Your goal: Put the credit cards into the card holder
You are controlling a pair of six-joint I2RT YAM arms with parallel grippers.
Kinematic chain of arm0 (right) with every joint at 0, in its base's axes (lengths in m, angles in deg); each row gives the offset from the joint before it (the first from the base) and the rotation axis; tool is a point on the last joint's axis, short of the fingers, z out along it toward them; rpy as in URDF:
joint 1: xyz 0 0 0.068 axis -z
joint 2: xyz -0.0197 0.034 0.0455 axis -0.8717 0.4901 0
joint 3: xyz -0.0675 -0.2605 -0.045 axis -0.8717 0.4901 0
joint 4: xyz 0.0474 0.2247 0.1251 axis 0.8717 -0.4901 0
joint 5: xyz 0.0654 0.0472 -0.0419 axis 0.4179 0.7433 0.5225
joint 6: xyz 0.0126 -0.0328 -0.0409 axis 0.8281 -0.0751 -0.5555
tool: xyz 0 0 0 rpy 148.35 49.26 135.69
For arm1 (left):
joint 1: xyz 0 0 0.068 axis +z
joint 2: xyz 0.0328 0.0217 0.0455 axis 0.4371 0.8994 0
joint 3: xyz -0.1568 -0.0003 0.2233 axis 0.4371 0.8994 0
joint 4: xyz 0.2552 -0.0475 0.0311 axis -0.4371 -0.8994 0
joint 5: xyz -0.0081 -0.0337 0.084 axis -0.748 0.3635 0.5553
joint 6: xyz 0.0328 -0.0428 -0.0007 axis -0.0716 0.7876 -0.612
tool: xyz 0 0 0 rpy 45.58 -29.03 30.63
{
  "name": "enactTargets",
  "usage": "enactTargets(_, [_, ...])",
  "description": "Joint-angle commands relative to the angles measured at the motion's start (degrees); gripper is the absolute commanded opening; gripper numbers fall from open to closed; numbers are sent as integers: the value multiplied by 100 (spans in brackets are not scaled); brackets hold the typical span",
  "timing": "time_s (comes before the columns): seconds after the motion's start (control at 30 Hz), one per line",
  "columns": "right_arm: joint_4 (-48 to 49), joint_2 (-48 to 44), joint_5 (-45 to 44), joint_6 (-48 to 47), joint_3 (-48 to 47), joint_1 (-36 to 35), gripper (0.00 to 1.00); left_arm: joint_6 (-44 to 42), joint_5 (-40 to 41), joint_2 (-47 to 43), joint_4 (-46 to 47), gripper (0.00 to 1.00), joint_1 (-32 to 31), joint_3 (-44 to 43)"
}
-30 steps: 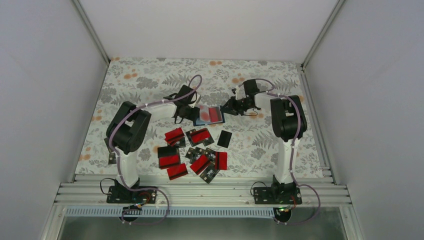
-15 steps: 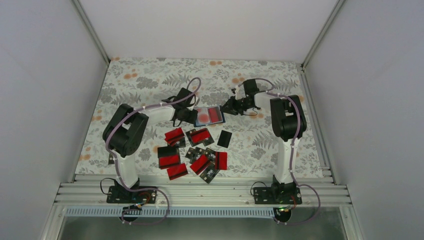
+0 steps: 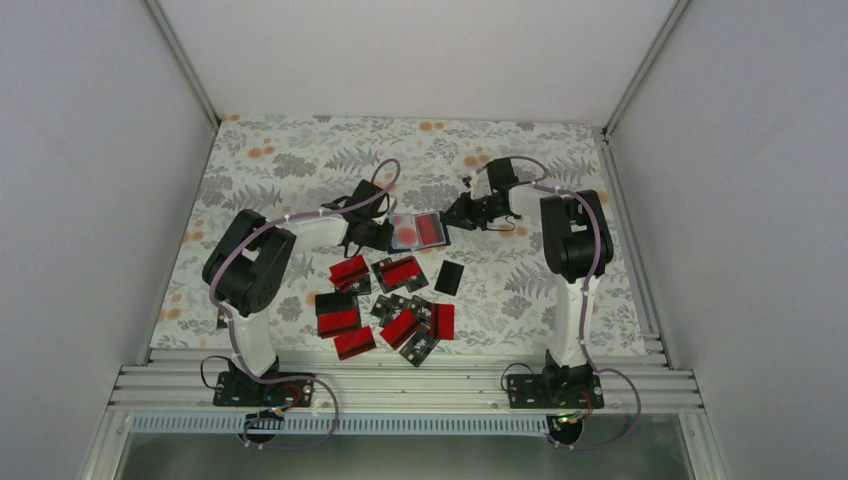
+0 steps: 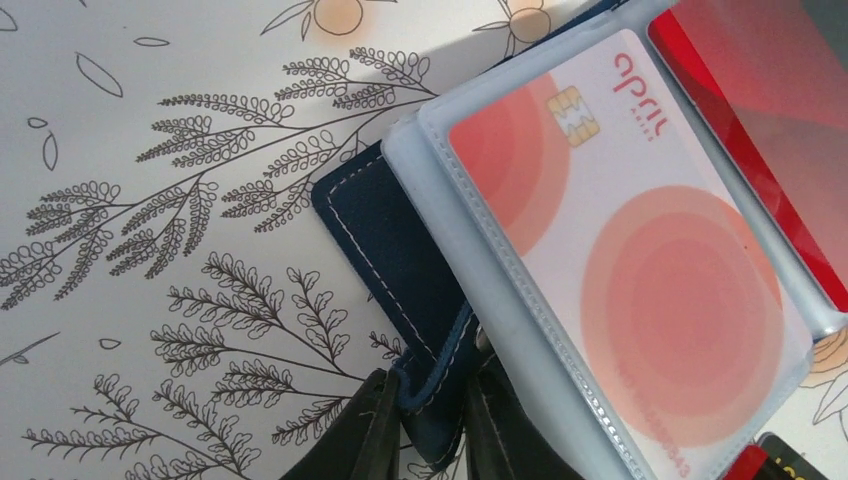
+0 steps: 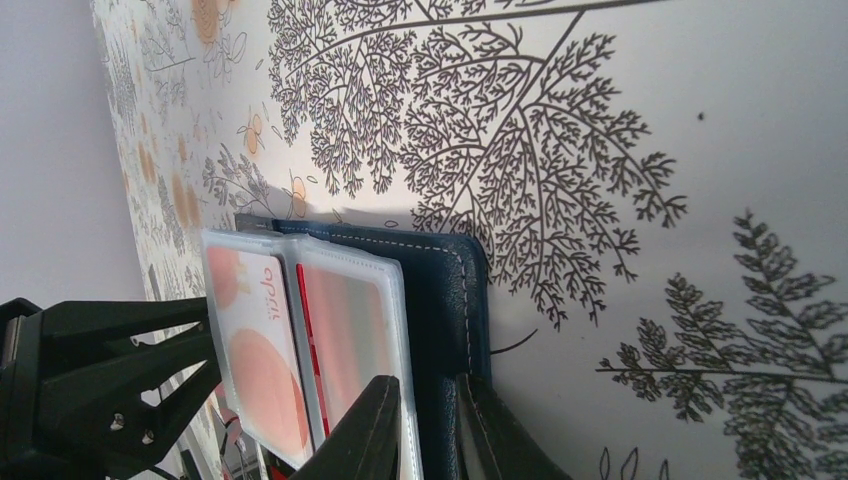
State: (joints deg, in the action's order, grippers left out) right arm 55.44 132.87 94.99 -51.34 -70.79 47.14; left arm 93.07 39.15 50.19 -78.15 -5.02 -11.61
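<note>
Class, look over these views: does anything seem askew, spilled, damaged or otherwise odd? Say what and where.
Nothing looks damaged. The loose credit cards lie scattered between the arms, overlapping at mixed angles, one black card apart. The card holder is open, pinched at opposite edges by the left gripper and right gripper.

Card holder (image 3: 417, 231) on table (image 3: 300, 160), behind scattered credit cards (image 3: 400, 272); two cards inside.

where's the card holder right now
Top view: the card holder is open near the centre, just beyond the loose credit cards, pinched between the left claw and the right claw.
</note>
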Motion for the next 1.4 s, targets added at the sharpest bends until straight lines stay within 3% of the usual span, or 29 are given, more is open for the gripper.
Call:
enactTargets(0.0, [-266, -5, -294, -94, 100, -39, 17, 2, 51, -11, -42, 14, -17, 238])
enactTargets(0.2, [-285, -54, -315, -94, 107, -45, 17, 100, 39, -241, 213, 3, -42, 408])
enactTargets(0.6, [-245, -407, -477, -124, 499, 7, 22, 971, -442, -738, 1357, 2, 99, 989])
enactTargets(1.07, [-84, -702, -537, -53, 1041, 18, 24, 1690, -1652, -797, 3272, 2, 398, 1860])
enactTargets(1.37, [150, -726, 331, 56, 1261, 8, 36, 1606, -1929, -657, 3379, 2, 403, 1786])
